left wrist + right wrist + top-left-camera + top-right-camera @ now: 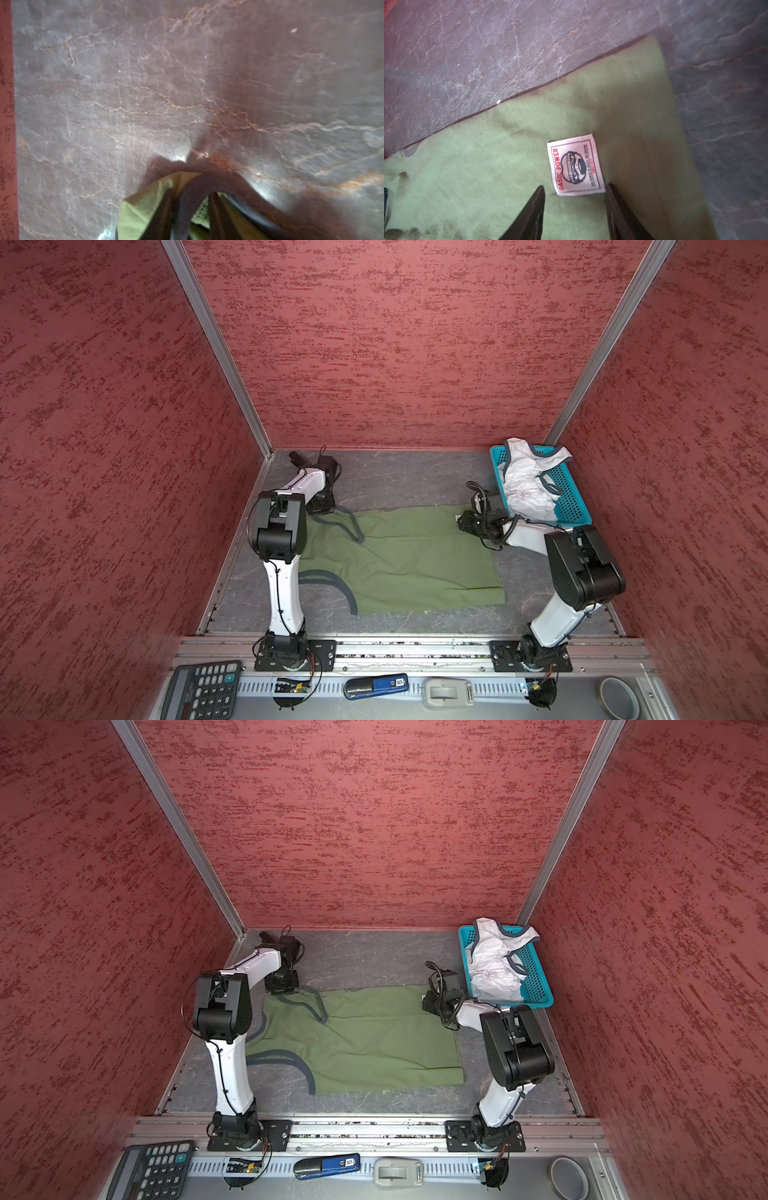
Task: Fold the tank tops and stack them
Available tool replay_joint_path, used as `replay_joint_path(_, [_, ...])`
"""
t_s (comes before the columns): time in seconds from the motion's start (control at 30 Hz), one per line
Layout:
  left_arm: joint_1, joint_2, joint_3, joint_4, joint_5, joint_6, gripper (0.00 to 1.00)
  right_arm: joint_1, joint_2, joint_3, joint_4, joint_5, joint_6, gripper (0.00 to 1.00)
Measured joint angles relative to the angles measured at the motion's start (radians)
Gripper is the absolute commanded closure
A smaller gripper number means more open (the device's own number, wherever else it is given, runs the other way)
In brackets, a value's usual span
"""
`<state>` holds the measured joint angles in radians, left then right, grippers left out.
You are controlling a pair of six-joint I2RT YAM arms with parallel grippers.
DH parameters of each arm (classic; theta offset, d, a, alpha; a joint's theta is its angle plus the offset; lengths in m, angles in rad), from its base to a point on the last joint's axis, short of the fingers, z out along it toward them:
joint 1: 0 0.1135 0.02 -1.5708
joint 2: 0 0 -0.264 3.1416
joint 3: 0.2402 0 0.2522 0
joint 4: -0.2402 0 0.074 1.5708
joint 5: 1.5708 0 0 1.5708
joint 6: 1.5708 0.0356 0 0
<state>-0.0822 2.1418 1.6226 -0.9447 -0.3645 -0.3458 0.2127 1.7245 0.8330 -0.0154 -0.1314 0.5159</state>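
Olive green tank top [415, 564]: spread flat in the middle of the desk [395, 477], straps toward 9 o'clock and hem toward 3 o'clock, with one long crease running across it.
Far strap [185, 204]: at the shirt's 10 o'clock corner, where its grey trim is bunched and raised off the desk.
Left gripper [192, 193]: the fingers are drawn in on that strap, closing around trim and green cloth but not yet pinching them.
Woven label [576, 166]: white, reading "BASIC POWER", sewn near the hem at the 2 o'clock corner.
Right gripper [575, 186]: the fingers are spread, one tip on either side of the label. They are on or just over the cloth, with nothing gripped.
Why placed so: the two grippers sit at the two ends of the far long edge. This likely prepares for carrying that edge toward 6 o'clock in a lengthwise fold.
White tank top [528, 485]: crumpled in the turquoise mesh basket [575, 499] at the desk's 2 o'clock, with one strap draped over the rim.
Progress: the first fold is not yet made, and stacking looks far off.
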Motion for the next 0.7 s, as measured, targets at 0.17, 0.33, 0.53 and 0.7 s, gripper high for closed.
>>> replay_joint_path(0.17, [0.012,-0.002,-0.003,0.010,0.000,-0.002,0.97,0.000,0.003,0.004,0.000,0.004,0.000,0.51])
replay_joint_path(0.33, [0.033,-0.126,-0.156,0.130,0.027,-0.005,1.00,0.000,0.005,0.005,0.000,0.005,0.000,0.50])
replay_joint_path(0.53, [0.134,-0.460,-0.421,0.384,0.172,-0.025,1.00,0.000,0.006,0.006,0.001,0.005,0.000,0.51])
replay_joint_path(0.7, [0.225,-0.504,-0.478,0.546,0.293,-0.060,0.99,0.000,0.010,0.011,0.001,0.006,0.000,0.51])
